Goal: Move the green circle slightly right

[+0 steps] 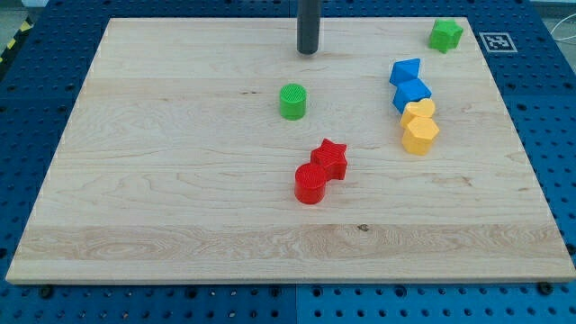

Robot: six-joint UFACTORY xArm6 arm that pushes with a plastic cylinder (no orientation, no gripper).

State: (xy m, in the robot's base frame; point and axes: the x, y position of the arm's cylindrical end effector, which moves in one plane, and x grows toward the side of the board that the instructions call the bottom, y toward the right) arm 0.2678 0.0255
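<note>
The green circle (292,101) stands on the wooden board (162,180), a little above the middle. My tip (309,51) is at the view's top centre, above and slightly right of the green circle, apart from it by a clear gap. The rod comes down from the view's top edge.
A red star (331,158) touches a red circle (310,184) below the green circle. Two blue blocks (405,72) (412,93) and two yellow blocks (418,112) (420,135) form a column at the right. A green star-like block (445,35) sits at the top right.
</note>
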